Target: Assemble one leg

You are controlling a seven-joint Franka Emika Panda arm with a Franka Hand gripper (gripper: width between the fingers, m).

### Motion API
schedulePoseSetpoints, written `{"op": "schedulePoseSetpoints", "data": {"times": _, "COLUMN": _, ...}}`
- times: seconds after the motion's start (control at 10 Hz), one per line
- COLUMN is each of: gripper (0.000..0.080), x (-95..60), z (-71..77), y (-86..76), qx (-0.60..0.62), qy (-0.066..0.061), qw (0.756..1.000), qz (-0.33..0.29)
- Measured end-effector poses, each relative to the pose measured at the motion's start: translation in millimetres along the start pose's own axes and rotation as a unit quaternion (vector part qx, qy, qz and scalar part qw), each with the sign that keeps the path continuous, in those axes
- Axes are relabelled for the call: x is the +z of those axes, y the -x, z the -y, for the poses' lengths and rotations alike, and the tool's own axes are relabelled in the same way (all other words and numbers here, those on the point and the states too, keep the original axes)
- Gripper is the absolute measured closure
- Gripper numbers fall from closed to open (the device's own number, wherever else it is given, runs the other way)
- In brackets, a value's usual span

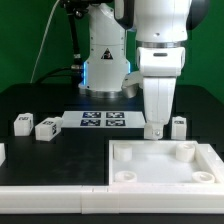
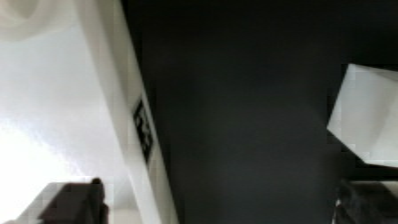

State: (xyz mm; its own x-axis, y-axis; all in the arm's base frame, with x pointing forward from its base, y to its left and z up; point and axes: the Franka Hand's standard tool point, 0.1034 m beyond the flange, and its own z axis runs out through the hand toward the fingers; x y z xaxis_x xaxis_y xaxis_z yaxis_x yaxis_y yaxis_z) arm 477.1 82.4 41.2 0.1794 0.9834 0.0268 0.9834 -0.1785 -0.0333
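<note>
Several white legs with square tags lie on the black table: two at the exterior view's left [image 1: 24, 122] [image 1: 47, 127], one under the gripper [image 1: 155, 130] and one to its right [image 1: 178, 126]. My gripper [image 1: 156, 120] hangs low, just above the table by the leg under it, at the far edge of the large white tray-like piece [image 1: 165, 165]. In the wrist view the gripper [image 2: 222, 205] is open, with its dark fingers [image 2: 71, 205] far apart and the tray-like piece's wall and bare table between them. A white leg block [image 2: 365, 110] lies to one side and the rest of the tray-like piece to the other.
The marker board [image 1: 103, 120] lies flat behind the gripper, in front of the robot's base [image 1: 105, 60]. A low white ledge [image 1: 50, 197] runs along the front left. A small white part [image 1: 2, 152] shows at the left edge.
</note>
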Motion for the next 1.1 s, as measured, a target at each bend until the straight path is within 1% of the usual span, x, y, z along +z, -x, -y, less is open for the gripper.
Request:
{"op": "schedulePoseSetpoints", "data": {"times": 0.1, "gripper": 0.0150, "x": 0.4, "z": 0.1, "y": 0.2, "qx": 0.003, "qy": 0.000, "qw": 1.000, "qz": 0.000}}
{"op": "schedulePoseSetpoints", "data": {"times": 0.3, "gripper": 0.0150, "x": 0.4, "z": 0.3, "y": -0.2, "qx": 0.097, "qy": -0.001, "qw": 0.995, "qz": -0.001}}
{"op": "schedulePoseSetpoints", "data": {"times": 0.5, "gripper": 0.0150, "x": 0.4, "z": 1.0, "y": -0.7, "qx": 0.178, "qy": 0.000, "qw": 0.984, "qz": -0.002}}
{"op": "schedulePoseSetpoints", "data": {"times": 0.6, "gripper": 0.0150, "x": 0.5, "z": 7.6, "y": -1.8, "qx": 0.264, "qy": 0.003, "qw": 0.965, "qz": -0.008}}
{"op": "schedulePoseSetpoints", "data": {"times": 0.7, "gripper": 0.0150, "x": 1.2, "z": 14.0, "y": -2.6, "qx": 0.310, "qy": 0.005, "qw": 0.951, "qz": -0.010}}
{"op": "schedulePoseSetpoints", "data": {"times": 0.8, "gripper": 0.0150, "x": 2.3, "z": 16.1, "y": -3.4, "qx": 0.346, "qy": 0.004, "qw": 0.938, "qz": -0.011}}
{"op": "schedulePoseSetpoints", "data": {"times": 0.9, "gripper": 0.0150, "x": 2.8, "z": 17.2, "y": -4.6, "qx": 0.403, "qy": 0.001, "qw": 0.915, "qz": -0.014}}
{"op": "schedulePoseSetpoints", "data": {"times": 1.1, "gripper": 0.0150, "x": 2.9, "z": 17.7, "y": -6.0, "qx": 0.457, "qy": -0.003, "qw": 0.889, "qz": -0.017}}
